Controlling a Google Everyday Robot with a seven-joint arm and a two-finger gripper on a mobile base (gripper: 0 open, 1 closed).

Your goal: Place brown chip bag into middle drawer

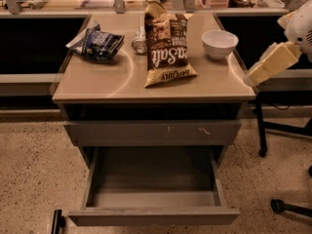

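The brown chip bag [166, 51] lies flat on the tan table top [107, 84], near its middle, with white "Salt" lettering and a yellow-tan bottom band facing me. The middle drawer [153, 215] is pulled out below the table, with a plain grey front, and nothing shows inside it. My gripper [249, 78] hangs at the right edge of the table on a cream arm link, pointing down-left. It is well to the right of the bag, touches nothing and holds nothing that I can see.
A dark blue snack bag [96, 44] lies at the back left of the table. A small can [139, 44] lies just left of the brown bag. A white bowl [219, 43] stands at the back right. A closed scratched drawer front [153, 131] sits above the open drawer. Chair legs [287, 206] stand at the right.
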